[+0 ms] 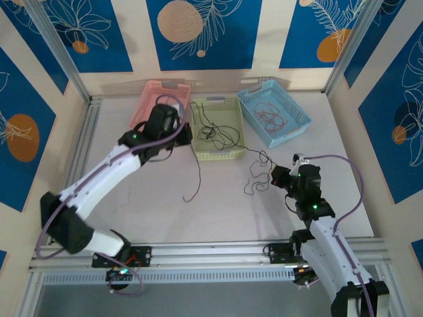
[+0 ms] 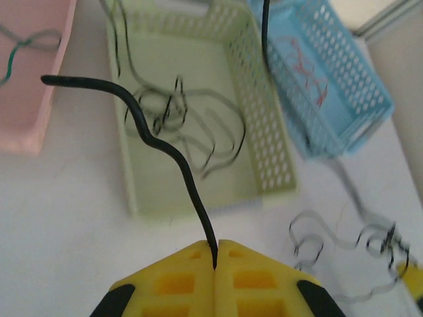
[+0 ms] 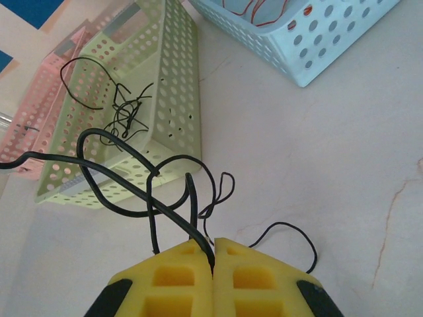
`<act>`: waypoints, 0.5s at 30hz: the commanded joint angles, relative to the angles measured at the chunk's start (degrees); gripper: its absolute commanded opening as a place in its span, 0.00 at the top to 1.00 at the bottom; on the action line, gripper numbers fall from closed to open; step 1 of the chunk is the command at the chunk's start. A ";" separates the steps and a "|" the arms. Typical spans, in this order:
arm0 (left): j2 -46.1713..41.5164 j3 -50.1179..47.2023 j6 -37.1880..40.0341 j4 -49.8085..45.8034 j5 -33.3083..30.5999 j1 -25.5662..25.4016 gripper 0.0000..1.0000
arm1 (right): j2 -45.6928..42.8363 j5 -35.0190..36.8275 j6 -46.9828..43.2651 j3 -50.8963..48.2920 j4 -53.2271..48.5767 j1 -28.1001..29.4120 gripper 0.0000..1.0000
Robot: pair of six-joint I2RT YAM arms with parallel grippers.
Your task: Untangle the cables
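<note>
Two robot arms work over a white counter (image 1: 225, 218) that carries three small baskets. The left hand (image 2: 215, 247) is pressed together on one black strand (image 2: 195, 195), which rises from the fingertips and curves away to the left, above the pale green basket (image 2: 274, 152). The right hand (image 3: 213, 249) is likewise clamped on black cable, with loops (image 3: 192, 205) springing from its fingertips toward that same basket. From above, the knot (image 1: 213, 132) of black cables sits at the green basket, between the two hands; whether it rests inside or is lifted clear cannot be told. The left hand is just beside the basket's left rim, and the right hand is farther off at the near right. The tangle appears to run diagonally, far-left to near-right, but the left hand's strand hangs free of it, so drawing the hands apart along that line would not loosen it. The reddish cables (image 1: 268, 117) lie in the blue basket (image 1: 294, 129).
</note>
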 commanded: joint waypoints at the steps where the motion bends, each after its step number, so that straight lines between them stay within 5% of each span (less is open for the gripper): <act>1: 7.37 8.45 3.71 2.68 3.79 2.85 1.00 | -0.71 1.13 1.08 -1.07 -0.70 -0.74 1.00; 15: 34.22 38.36 7.20 6.84 0.81 8.80 1.00 | -0.40 0.47 1.26 -1.52 0.10 -1.19 1.00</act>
